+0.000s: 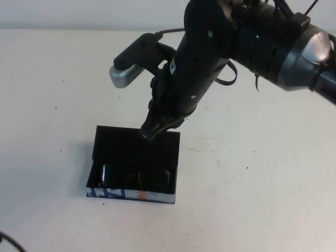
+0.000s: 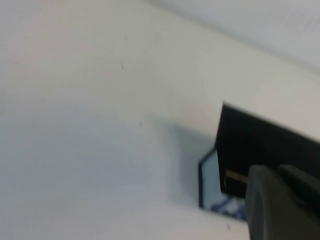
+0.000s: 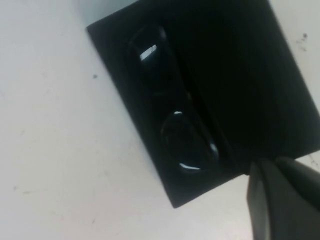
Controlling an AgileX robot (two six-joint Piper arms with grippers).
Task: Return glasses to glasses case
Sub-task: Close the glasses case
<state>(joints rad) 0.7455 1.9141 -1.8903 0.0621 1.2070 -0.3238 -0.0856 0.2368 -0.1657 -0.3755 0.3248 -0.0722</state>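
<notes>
- One pair of glasses (image 1: pixel 135 177) lay inside one glasses case (image 1: pixel 134 157), well in from the table (image 1: pixel 262 173) edges, toward the near edge and a little left of centre.
- The case stood open, its lid tilted up at the far side and its patterned side facing the near edge.
- The right gripper (image 1: pixel 151 130) hung at the lid's far top edge, above and behind the glasses; contact with the lid could not be told.
- Its fingers were pressed together and gripped nothing.
- The left gripper (image 2: pixel 280 205) showed only in its own wrist view, beside the case; its state could not be told.
</notes>
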